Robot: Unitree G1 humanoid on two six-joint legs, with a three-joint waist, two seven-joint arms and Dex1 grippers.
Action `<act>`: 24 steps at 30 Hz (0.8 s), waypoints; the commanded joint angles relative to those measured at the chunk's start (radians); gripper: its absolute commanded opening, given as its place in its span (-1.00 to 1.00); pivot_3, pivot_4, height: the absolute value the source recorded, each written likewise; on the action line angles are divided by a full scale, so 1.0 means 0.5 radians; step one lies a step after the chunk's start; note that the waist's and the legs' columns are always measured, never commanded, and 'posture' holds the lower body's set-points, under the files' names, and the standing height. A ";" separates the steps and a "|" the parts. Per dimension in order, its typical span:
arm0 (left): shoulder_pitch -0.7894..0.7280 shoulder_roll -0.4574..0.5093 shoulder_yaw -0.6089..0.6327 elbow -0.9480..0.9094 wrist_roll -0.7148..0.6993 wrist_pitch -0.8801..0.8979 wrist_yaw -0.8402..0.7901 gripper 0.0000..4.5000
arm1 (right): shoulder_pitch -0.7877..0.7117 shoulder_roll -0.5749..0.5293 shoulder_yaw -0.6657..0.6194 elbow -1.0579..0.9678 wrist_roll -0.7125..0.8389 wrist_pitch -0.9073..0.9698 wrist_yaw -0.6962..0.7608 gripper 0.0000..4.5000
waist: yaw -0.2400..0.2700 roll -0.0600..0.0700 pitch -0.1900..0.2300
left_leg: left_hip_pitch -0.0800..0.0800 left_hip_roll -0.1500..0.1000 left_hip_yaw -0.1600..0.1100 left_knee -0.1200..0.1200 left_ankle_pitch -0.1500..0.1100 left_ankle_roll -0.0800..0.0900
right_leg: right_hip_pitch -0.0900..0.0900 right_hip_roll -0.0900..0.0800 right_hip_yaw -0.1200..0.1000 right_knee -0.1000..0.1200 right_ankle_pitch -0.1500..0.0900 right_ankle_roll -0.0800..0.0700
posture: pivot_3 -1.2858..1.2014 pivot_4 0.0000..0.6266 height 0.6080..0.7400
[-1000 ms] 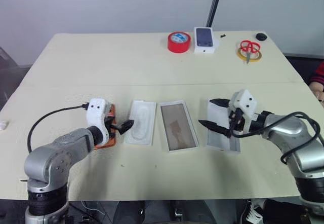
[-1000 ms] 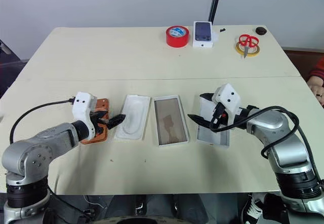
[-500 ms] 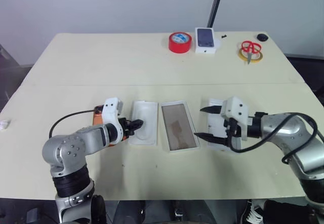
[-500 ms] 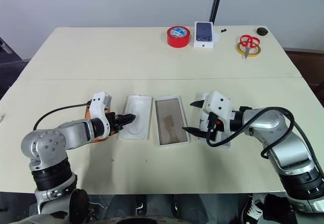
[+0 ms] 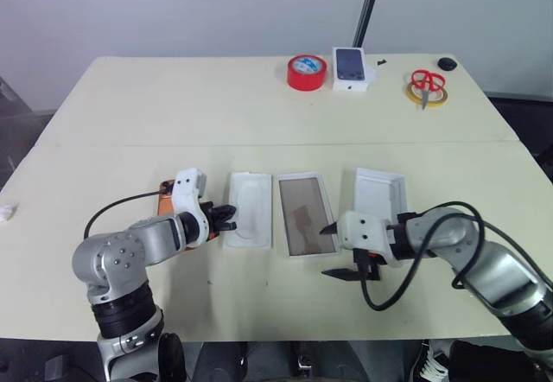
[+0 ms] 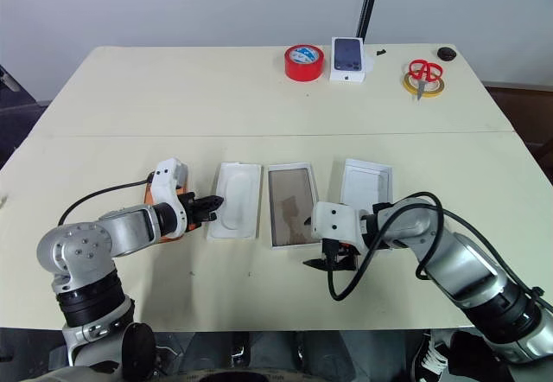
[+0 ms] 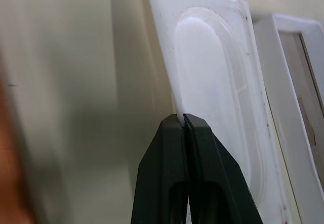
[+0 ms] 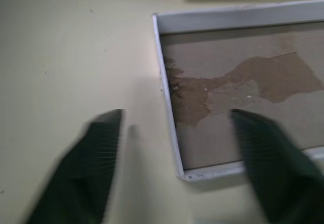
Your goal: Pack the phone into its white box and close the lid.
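Two jaws of the left gripper (image 7: 183,120) pinch the thin, bendy white insert (image 7: 212,82) edge; right gripper (image 8: 174,133) half-open (empty) astride the stiff white box (image 8: 243,92) corner.

Scene is evenly, softly lit from above; only faint shadows are cast on the table (image 5: 259,105). Right gripper's fingers (image 8: 96,148) are smeared by blur, and an orange blur is seen at lower left.
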 commanded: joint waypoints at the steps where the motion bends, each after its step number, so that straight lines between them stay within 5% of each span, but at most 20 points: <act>1: -0.028 0.002 0.126 -0.069 -0.072 0.017 0.018 -1.00 | -0.045 0.040 0.050 -0.025 -0.067 -0.058 0.015 -0.30 | 0.001 0.000 0.000 | 0.000 0.000 0.000 0.000 0.000 0.000 | 0.000 0.000 0.000 0.000 0.000 0.000 | 0.03 -0.52 0.24; 4: -0.043 0.030 0.183 -0.071 -0.114 0.017 0.026 -1.00 | -0.053 0.069 0.089 -0.038 -0.089 -0.076 0.035 -0.91 | 0.002 -0.001 0.001 | 0.000 0.000 0.000 0.000 0.000 0.000 | 0.000 0.000 0.000 0.000 0.000 0.000 | 0.03 -0.52 0.24; 5: -0.053 0.033 0.206 -0.068 -0.130 0.017 0.033 -1.00 | -0.058 0.081 0.099 -0.042 -0.092 -0.076 0.037 -0.96 | 0.002 -0.001 0.001 | 0.000 0.000 0.000 0.000 0.000 0.000 | 0.000 0.000 0.000 0.000 0.000 0.000 | 0.03 -0.52 0.24; 15: -0.281 0.209 0.546 0.100 -0.247 0.017 0.107 -1.00 | -0.271 0.472 0.274 0.184 -0.314 -0.093 -0.142 -0.96 | -0.005 -0.006 0.003 | 0.000 0.000 -0.001 0.000 0.004 -0.007 | 0.000 0.001 -0.001 0.001 0.000 0.000 | 0.03 -0.52 0.24; 24: -0.344 0.226 0.523 0.110 -0.373 0.017 0.220 -1.00 | -0.494 0.821 0.345 0.433 -0.438 0.003 -0.263 -0.86 | 0.007 -0.011 0.004 | -0.001 0.001 -0.001 0.000 0.005 -0.009 | 0.000 -0.004 -0.004 0.001 0.000 0.000 | 0.03 -0.52 0.24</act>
